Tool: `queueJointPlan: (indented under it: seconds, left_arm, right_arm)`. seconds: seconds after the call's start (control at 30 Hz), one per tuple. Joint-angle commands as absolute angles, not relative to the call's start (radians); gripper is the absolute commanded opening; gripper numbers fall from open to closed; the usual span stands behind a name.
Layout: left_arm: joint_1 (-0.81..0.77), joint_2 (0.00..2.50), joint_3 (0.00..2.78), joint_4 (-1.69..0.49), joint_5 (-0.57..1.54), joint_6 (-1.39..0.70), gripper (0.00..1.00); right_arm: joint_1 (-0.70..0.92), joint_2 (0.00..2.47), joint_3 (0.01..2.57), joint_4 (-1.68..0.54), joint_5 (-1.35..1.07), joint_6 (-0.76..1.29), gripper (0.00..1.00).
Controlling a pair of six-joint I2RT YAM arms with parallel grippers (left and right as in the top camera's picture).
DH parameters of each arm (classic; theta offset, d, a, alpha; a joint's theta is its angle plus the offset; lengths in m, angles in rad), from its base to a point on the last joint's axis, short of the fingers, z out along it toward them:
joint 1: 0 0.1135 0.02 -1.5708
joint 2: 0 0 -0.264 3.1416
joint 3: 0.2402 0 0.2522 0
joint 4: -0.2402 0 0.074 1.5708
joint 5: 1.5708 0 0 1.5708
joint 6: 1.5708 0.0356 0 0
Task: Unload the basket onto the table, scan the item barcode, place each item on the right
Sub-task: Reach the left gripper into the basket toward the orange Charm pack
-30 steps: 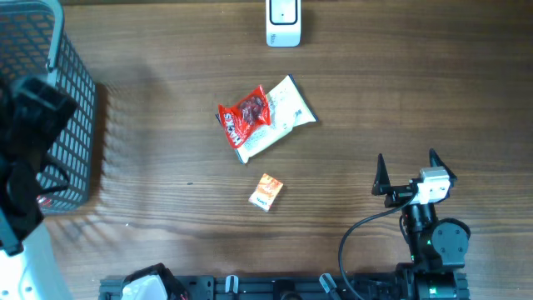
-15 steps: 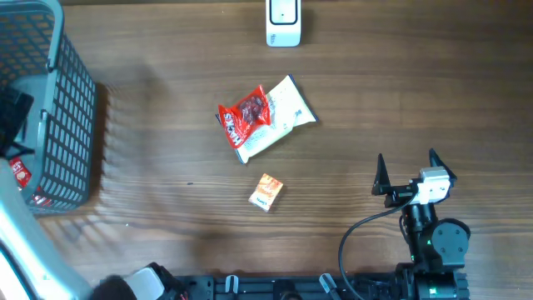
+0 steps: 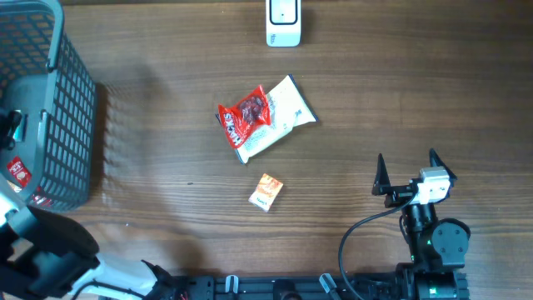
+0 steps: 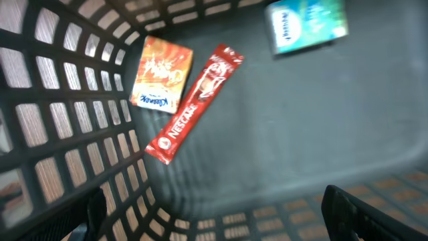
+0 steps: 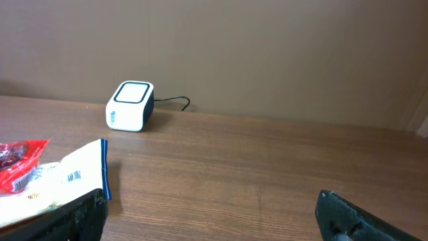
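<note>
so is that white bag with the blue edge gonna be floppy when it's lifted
Probably floppy: the white bag looks like thin film lying flat. Likely light for its size. The red packet overlapping it may slide off.

A white scanner (image 5: pixel 130 106) is set far back on the wooden counter (image 5: pixel 254 174). Closer in, a white packet (image 5: pixel 63 181) is overlapped by a red packet (image 5: pixel 17 164).
</note>
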State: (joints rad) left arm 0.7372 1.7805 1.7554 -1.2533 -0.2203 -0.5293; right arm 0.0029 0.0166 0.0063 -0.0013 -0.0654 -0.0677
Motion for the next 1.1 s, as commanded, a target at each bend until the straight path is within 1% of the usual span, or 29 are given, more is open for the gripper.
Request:
queueJointPlan:
  seconds: [0.0, 0.3, 0.8, 1.07]
  left_arm:
    - [0.769, 1.857, 1.751, -1.256, -0.237, -0.531, 1.00]
    - [0.811, 1.980, 1.726, -1.256, -0.237, -0.532, 1.00]
    - [0.874, 1.996, 1.718, -1.237, -0.248, -0.532, 1.00]
    - [0.878, 1.996, 1.718, -1.225, -0.248, -0.532, 1.00]
  right_arm:
    - [-0.004, 0.014, 0.006, 0.001, -0.049, -0.052, 1.00]
    - [-0.004, 0.014, 0.006, 0.001, -0.049, -0.052, 1.00]
    - [-0.004, 0.014, 0.006, 0.001, -0.049, -0.052, 1.00]
    - [-0.004, 0.014, 0.006, 0.001, -0.049, -0.052, 1.00]
